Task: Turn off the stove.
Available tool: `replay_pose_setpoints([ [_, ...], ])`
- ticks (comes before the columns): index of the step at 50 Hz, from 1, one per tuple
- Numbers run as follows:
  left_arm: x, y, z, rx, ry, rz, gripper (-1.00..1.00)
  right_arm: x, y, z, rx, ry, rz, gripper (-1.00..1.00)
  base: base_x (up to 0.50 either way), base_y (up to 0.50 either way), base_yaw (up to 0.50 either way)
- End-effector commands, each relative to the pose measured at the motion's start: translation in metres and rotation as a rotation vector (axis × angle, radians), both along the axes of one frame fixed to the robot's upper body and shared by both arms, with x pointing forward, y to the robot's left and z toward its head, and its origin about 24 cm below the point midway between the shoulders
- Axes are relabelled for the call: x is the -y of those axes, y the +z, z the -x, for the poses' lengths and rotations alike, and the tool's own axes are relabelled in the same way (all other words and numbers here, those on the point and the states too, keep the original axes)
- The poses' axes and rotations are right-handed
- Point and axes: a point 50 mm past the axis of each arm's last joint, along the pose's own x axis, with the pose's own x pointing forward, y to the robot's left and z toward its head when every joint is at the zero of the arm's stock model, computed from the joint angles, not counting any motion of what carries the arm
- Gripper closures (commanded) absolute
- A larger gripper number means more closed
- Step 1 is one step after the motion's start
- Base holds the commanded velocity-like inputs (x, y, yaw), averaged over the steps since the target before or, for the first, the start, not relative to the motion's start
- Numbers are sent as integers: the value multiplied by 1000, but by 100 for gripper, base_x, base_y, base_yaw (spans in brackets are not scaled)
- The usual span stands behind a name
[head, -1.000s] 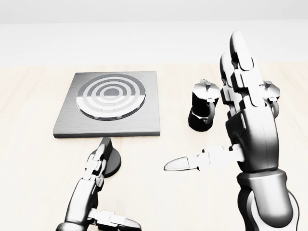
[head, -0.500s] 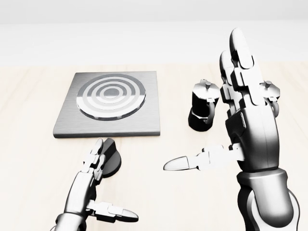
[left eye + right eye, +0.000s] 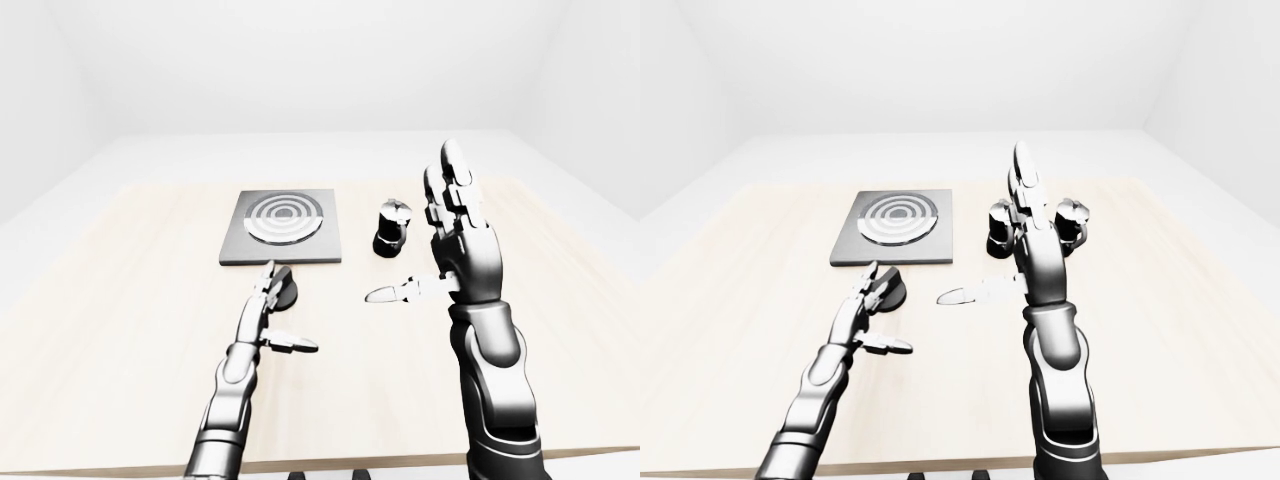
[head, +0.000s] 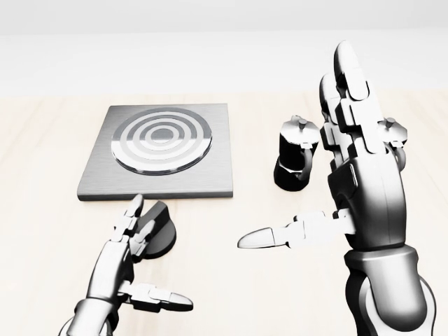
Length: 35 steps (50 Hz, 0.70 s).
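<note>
Right now my left hand (image 4: 122,262) reaches low over the pale wooden table (image 4: 42,231), fingers spread and thumb stuck out toward the head view's right, gripping nothing. Its fingertips (image 4: 131,208) lie over the left edge of the round black stove knob (image 4: 157,234), though I cannot tell whether they touch it. Just above the knob in that view sits the square grey metal stove plate with silver concentric rings (image 4: 161,148). My right hand (image 4: 353,175) stands upright at the right, fingers straight up, thumb pointing left, wide open and empty. Behind it, a small black moka pot with a silver lid (image 4: 294,157) stands beside the plate.
</note>
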Motion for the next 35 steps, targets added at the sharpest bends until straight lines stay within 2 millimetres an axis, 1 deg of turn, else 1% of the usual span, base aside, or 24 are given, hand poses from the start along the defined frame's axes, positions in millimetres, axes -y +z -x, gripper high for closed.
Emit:
replay_pose_setpoints([
  [1, -20, 25, -23, 81, 113, -27, -100, 0, -1, 0, -5, -1, -1, -100, 0, 0, 0],
  [10, -24, 27, -25, 87, 126, -29, -100, 0, -1, 1, -3, -1, -2, -100, 0, 0, 0],
  [15, -26, 32, -26, 97, 129, -28, -100, 0, -1, 2, -1, -3, -3, -100, 0, 0, 0],
  [17, -32, 41, -34, 106, 153, -22, -100, 1, 0, 2, 0, -3, -3, -100, 1, 0, 0],
  [23, -39, 47, -49, 136, 182, -29, -100, 1, -1, 2, -4, -2, -4, -100, 0, 0, 0],
  [26, -41, 63, -60, 173, 190, -27, -100, 1, -1, 2, -2, -5, -4, -100, 0, 0, 0],
  [35, -49, 78, -75, 199, 230, -16, -100, 1, 1, 4, 9, -6, -2, -100, 0, 0, 0],
])
